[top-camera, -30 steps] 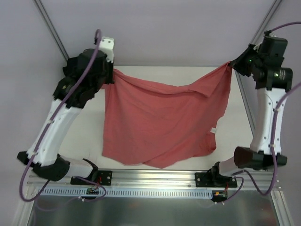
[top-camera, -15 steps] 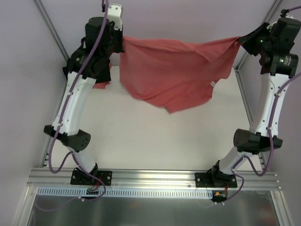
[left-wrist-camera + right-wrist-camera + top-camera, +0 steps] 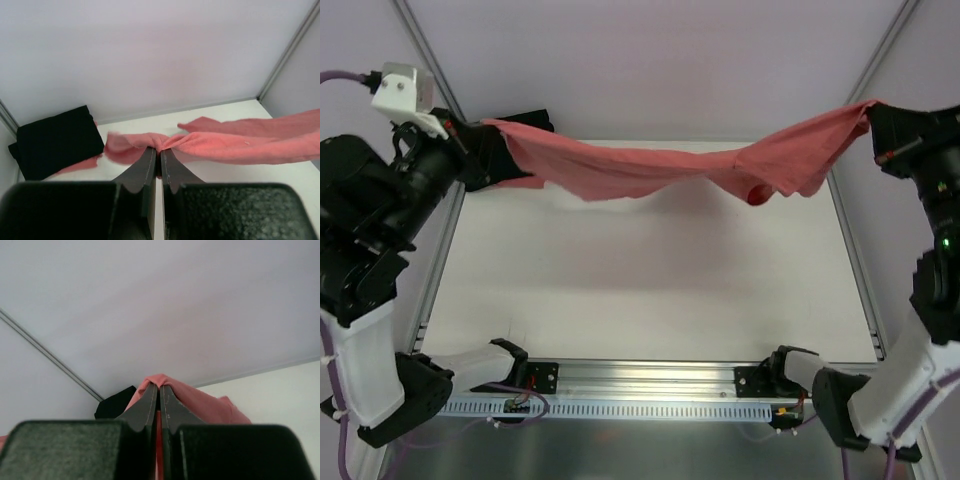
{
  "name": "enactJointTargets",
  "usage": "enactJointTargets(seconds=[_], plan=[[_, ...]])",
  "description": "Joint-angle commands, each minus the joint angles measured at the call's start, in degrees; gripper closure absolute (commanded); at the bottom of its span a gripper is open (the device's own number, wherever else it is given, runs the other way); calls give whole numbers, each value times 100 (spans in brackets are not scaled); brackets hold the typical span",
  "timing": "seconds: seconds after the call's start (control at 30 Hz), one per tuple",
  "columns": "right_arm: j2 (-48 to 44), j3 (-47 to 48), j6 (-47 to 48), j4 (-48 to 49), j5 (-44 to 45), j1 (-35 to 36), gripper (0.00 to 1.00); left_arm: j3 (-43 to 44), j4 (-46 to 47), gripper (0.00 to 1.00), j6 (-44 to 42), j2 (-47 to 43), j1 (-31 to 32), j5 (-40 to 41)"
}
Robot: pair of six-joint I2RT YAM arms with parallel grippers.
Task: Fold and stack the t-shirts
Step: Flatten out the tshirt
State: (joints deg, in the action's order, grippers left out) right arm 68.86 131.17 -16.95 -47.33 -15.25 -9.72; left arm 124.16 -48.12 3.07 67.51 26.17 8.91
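Observation:
The coral-red t-shirt (image 3: 660, 165) hangs in the air as a stretched, sagging band above the far half of the table. My left gripper (image 3: 488, 128) is shut on its left end, and the left wrist view shows the cloth (image 3: 240, 145) bunched between the closed fingertips of the left gripper (image 3: 160, 150). My right gripper (image 3: 873, 110) is shut on the right end, and in the right wrist view the fabric (image 3: 200, 402) drapes over the tips of the right gripper (image 3: 160, 386). The black t-shirt (image 3: 55, 142) lies folded at the table's far left corner.
The white table top (image 3: 650, 270) lies below the shirt. Slanted metal frame posts (image 3: 430, 60) stand at the far corners. An aluminium rail (image 3: 650, 378) with both arm bases runs along the near edge. A scrap of coral cloth (image 3: 75, 165) shows beside the black shirt.
Both arms have risen and spread apart. The coral-red shirt went from a hanging sheet touching the table to a taut band held high. Both grips stayed shut.

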Motion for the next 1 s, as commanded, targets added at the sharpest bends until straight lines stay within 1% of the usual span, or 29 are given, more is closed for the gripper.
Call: enactJointTargets(seconds=[0.0, 0.1, 0.13, 0.23, 0.53, 0.7, 0.77, 0.83, 0.87, 0.93, 0.97], plan=[[-783, -83, 174, -57, 424, 5, 100, 117, -461, 100, 202, -386, -25, -337], [-988, 179, 210, -355, 750, 5, 100, 205, -707, 100, 343, -721, -16, -363], [-997, 450, 210, -443, 768, 5, 100, 362, -777, 100, 369, -765, -16, -355], [-945, 786, 113, -540, 839, 5, 100, 591, -927, 100, 396, -888, -25, -275], [-769, 918, -449, 469, 997, 5, 100, 917, -348, 100, 238, -994, -16, -100], [-365, 1033, -643, 786, 1094, 5, 100, 961, 4, 100, 97, -906, -16, 23], [-85, 1033, -695, 770, 1111, 5, 100, 944, 74, 100, 45, -731, -25, 23], [65, 744, -678, 682, 1068, 5, 100, 681, 127, 100, 36, -573, -16, 41], [118, 221, -687, 690, 998, 5, 100, 227, 179, 100, 44, -554, -16, 76], [75, -431, -669, 830, 945, 5, 100, -398, 390, 100, 79, -615, -16, 163], [40, -826, -661, 953, 866, 5, 100, -714, 687, 100, 97, -651, -16, 190]])
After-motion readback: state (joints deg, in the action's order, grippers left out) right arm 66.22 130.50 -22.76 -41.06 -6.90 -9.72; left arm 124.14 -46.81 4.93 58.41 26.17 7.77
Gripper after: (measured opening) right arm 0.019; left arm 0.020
